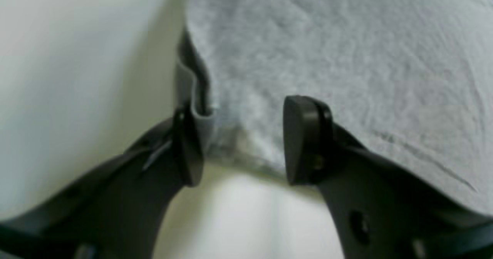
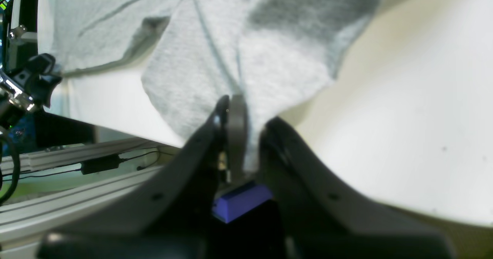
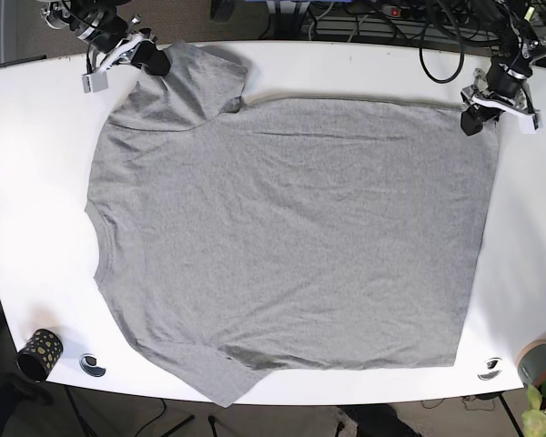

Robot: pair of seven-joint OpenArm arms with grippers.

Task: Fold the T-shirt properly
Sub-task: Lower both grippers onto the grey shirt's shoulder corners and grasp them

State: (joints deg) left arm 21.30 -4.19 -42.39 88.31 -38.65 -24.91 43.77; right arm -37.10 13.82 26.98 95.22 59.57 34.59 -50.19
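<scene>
- The grey T-shirt (image 3: pixel 291 237) is lying spread flat across the middle of the white surface (image 3: pixel 36 182) in the base view, its collar edge facing the left of the frame and its hem running down the right side.
- The fabric is looking mostly smooth, with faint creases running across the body; the sleeve at the upper left is bunching up and folding over on itself, while the sleeve at the lower left is lying flat and pointing toward the bottom edge.
- The right tool (image 2: pixel 242 136), at the upper left of the base view, is pinching a gathered peak of that upper sleeve; in its wrist view the fingers are closed tight with cloth squeezed between them and fanning upward.
- The left tool (image 1: pixel 242 139), at the upper right of the base view, is sitting at the hem corner with its fingers spread apart; the shirt's corner is lying between them, a curled hem edge touching the frame-left finger, and nothing is clamped.
- A small dark patterned cup (image 3: pixel 40 351) is standing at the lower left corner of the surface, well apart from the shirt.
</scene>
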